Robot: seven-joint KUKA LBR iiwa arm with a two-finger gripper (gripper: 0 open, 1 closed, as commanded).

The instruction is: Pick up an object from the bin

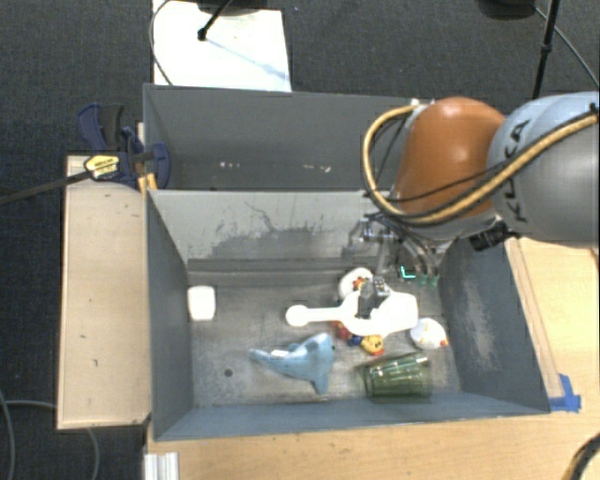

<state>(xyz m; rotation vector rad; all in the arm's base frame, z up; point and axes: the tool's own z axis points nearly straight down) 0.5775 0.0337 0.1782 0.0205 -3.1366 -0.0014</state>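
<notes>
Surrounding the scuffed grey bin (234, 246) lies dark carpet (56, 66).

Floor: dark grey carpet (56, 84), flecked, across top and left of frame. White sheet (239, 52) lying flat at top centre, black rod (214, 19) crossing its upper edge. Black cable (37, 192) trailing over carpet, mid left. Light even, shadows soft

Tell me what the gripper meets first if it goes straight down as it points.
Probably the white scoop lying right of the middle of the bin; the gripper points down onto its wide end. Height above it is unclear.
</notes>
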